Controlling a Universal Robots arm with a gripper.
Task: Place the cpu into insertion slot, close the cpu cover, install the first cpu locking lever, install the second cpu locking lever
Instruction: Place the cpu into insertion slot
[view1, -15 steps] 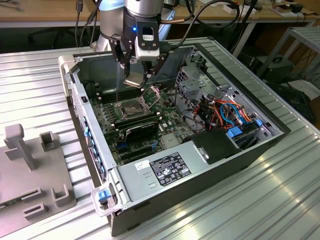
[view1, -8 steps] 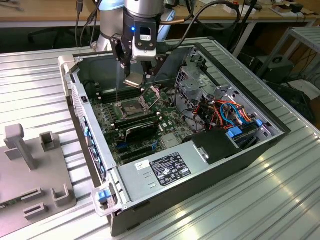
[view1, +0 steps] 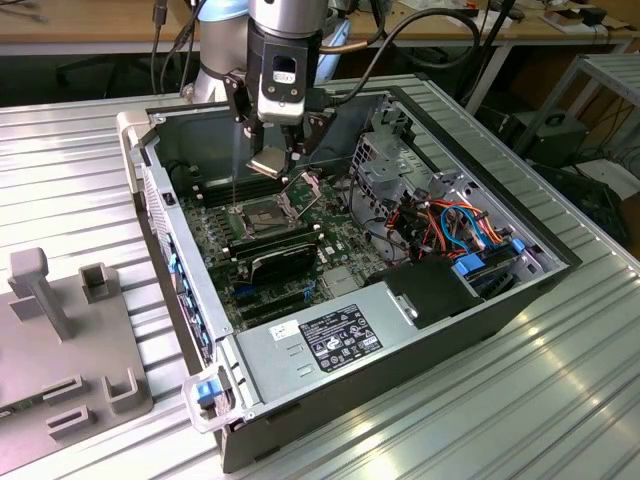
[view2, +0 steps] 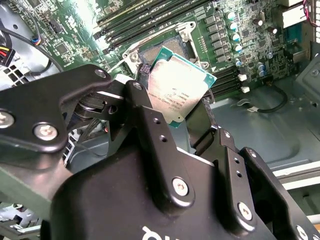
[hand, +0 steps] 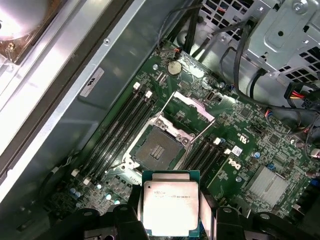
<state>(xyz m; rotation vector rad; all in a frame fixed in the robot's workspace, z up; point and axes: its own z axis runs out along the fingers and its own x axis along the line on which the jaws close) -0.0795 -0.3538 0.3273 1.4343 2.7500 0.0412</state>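
In the exterior view the gripper hangs over the open computer case. It is clamped on the cpu, which is tilted above the insertion slot. The cpu cover stands raised just beside the slot.

In the second wrist view two black fingers pinch the cpu by opposite edges (silvery top towards the camera). It partly hides the insertion slot on the green board.

In the first wrist view the cpu is clear of the bare insertion slot, and the cpu cover is swung open.
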